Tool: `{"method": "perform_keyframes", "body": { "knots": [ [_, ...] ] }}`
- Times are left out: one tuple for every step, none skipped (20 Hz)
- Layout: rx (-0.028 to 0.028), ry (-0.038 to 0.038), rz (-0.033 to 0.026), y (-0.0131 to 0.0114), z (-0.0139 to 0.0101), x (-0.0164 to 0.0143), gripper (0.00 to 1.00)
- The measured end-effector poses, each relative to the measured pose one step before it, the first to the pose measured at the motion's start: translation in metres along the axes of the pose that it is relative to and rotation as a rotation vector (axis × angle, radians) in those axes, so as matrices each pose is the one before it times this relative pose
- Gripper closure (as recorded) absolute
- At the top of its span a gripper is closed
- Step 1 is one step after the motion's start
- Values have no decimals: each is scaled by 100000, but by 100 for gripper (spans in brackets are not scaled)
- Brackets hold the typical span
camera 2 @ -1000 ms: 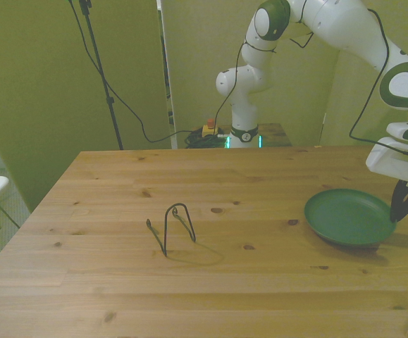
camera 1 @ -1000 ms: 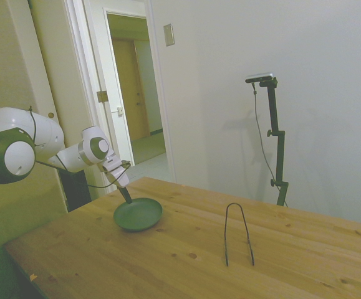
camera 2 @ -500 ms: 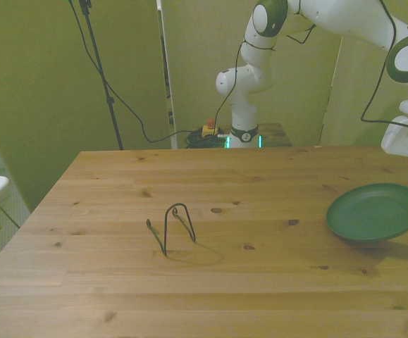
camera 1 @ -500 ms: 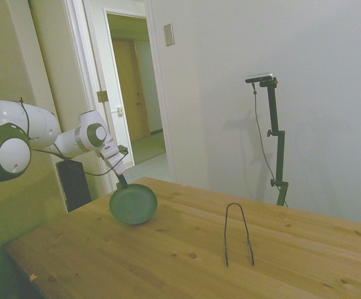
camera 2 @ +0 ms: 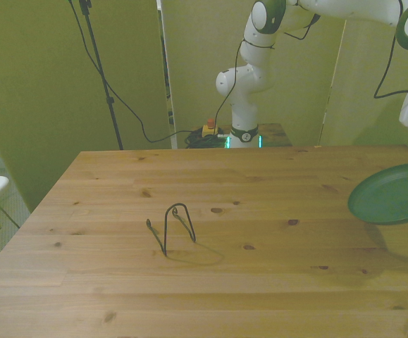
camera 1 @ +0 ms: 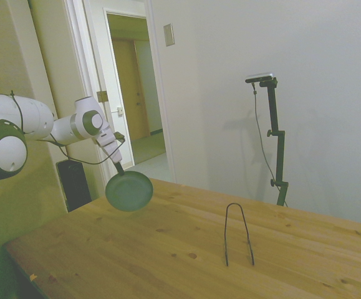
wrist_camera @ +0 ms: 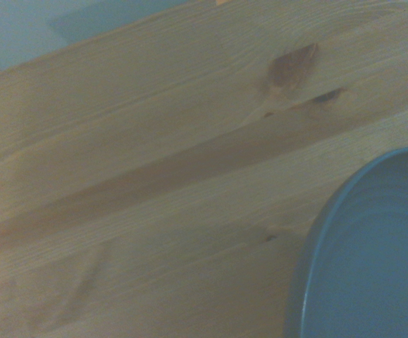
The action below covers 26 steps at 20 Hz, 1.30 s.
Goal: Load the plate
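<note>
Gripper (camera 1: 119, 167) pinching plate (camera 1: 129, 190) by top rim, fingers closed on edge. Plate off table (camera 1: 186, 243), tilted steeply, face toward side camera; hangs above table's left end in side view. In front view, plate (camera 2: 392, 194) at right edge, partly cut off, shadow on wood below it. Wire rack (camera 1: 238, 234) upright mid-table, well apart from plate; rack (camera 2: 172, 227) left of centre in front view. Wrist view: blurred plate rim (wrist_camera: 309, 246) over wood grain.
</note>
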<state>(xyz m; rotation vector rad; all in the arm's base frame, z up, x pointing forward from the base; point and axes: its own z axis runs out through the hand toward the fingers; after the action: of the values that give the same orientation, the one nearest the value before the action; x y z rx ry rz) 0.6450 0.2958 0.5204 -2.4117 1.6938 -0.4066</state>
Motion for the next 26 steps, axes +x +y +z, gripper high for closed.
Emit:
{"method": "perform_keyframes", "body": {
  "knots": [
    [739, -450, 623, -311, -886, 148, 100],
    [706, -362, 607, -296, -875, 175, 100],
    [613, -576, 728, -281, -812, 181, 100],
    [493, -701, 654, -235, -623, 124, 100],
    [104, -328, 395, -168, -401, 85, 100],
    [197, -377, 321, -152, -183, 43, 100],
    [108, -358, 197, -120, 32, -16, 100],
    [-210, -107, -7, -32, 195, -19, 100],
    [-396, 18, 36, -41, 395, 21, 100],
    [41, 58, 160, -16, 10, 116, 100],
    [306, 184, 528, -64, -20, 387, 100],
    [649, 321, 885, -111, -81, 656, 100],
    [726, 526, 1214, -127, -97, 1019, 100],
    [1002, 534, 1628, -128, -115, 1365, 100],
    [457, 576, 1365, -77, -157, 1405, 100],
    [448, 454, 1165, 1, -212, 1376, 100],
    [421, 289, 737, 97, -238, 1364, 100],
    [313, 330, 369, 228, -387, 1267, 100],
    [219, 202, 89, 350, -452, 1212, 100],
    [273, -334, 91, 468, -539, 1096, 100],
    [204, -262, -5, 594, -686, 1108, 100],
    [281, 114, 162, 640, -775, 1121, 100],
    [291, 212, 291, 653, -744, 1056, 100],
    [105, -56, 491, 693, -739, 1180, 100],
    [146, 54, 706, 657, -664, 1202, 100],
    [89, 380, 688, 555, -512, 1219, 100]
  ]
}}
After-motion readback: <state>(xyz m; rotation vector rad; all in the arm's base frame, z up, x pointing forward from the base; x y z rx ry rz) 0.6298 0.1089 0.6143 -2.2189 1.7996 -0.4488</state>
